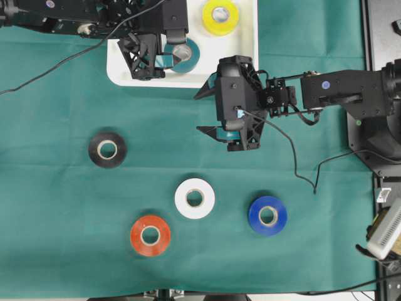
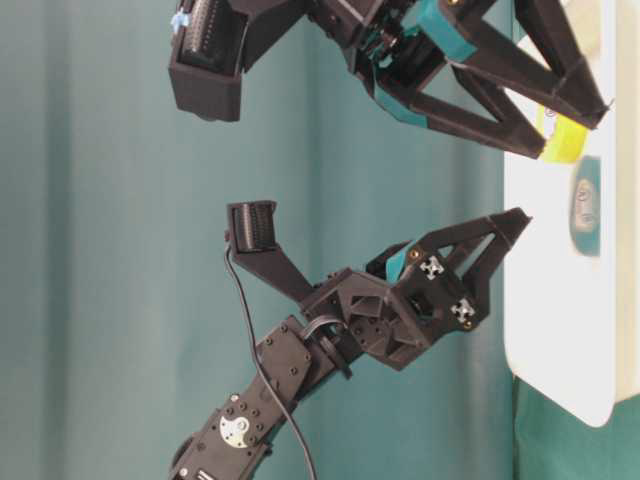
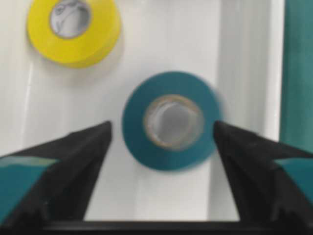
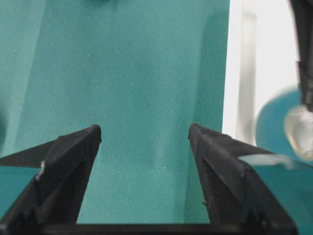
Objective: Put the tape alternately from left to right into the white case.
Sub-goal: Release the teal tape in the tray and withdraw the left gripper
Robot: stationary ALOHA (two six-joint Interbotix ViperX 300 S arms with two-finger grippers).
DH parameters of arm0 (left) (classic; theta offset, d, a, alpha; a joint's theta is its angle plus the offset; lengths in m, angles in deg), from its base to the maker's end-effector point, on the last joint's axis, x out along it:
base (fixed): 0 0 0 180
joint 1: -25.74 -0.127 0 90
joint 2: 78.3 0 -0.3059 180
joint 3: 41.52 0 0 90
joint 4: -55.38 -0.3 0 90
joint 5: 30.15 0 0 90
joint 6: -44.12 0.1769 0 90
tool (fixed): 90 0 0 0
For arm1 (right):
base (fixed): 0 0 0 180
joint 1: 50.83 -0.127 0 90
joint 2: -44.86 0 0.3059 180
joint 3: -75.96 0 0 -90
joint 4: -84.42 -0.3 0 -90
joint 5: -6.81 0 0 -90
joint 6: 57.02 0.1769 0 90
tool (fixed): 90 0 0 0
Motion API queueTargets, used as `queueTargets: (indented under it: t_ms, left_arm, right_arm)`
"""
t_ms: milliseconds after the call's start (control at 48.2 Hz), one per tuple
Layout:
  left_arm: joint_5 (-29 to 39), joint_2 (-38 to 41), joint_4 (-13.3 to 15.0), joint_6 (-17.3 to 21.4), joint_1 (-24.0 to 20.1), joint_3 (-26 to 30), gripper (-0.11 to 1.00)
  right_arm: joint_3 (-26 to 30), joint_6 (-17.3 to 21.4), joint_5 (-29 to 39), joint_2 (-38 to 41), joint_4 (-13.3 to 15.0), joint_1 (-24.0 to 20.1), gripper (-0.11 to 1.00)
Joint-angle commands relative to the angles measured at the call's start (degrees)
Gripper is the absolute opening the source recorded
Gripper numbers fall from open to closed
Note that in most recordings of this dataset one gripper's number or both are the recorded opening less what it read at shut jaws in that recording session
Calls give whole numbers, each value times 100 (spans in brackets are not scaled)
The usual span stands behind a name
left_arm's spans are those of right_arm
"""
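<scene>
Left end effector [image 3: 161, 134] spread around the teal roll [image 3: 170, 126], now lying flat in the white case [image 1: 247, 56] beside the yellow roll [image 1: 220, 16]; right end effector [image 4: 145, 139] spread, empty over the table [image 1: 56, 207], presumably poised for its turn.

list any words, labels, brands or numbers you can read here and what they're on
No text can be read in any view.
Yellow tape roll: faint marks inside the core, too blurred to read.
Pale box at the table's right edge: possible markings, too small to read.
Teal tape roll and white case: no markings visible.
</scene>
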Motion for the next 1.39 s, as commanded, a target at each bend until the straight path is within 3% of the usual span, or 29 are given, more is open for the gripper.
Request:
queueTargets:
  t_ms: [0,104,456,1079,1369]
  left_arm:
    - [-26,-229,0,9,9,105,58]
    - [-26,-272,0,9,18,53,84]
    - [-26,-642,0,-9,211,-387,82]
    - [-62,-1652,18,-44,1644,-1512,82]
    - [-114,-1696,26,-44,1898,-1705,81]
  right_arm:
    - [35,0,-35,-62,0,-18,77]
    - [26,0,-35,-62,0,-18,77]
    - [26,9,-44,-62,0,-18,77]
    - [26,9,-35,-62,0,-158,77]
    - [18,0,-35,-62,0,-167,77]
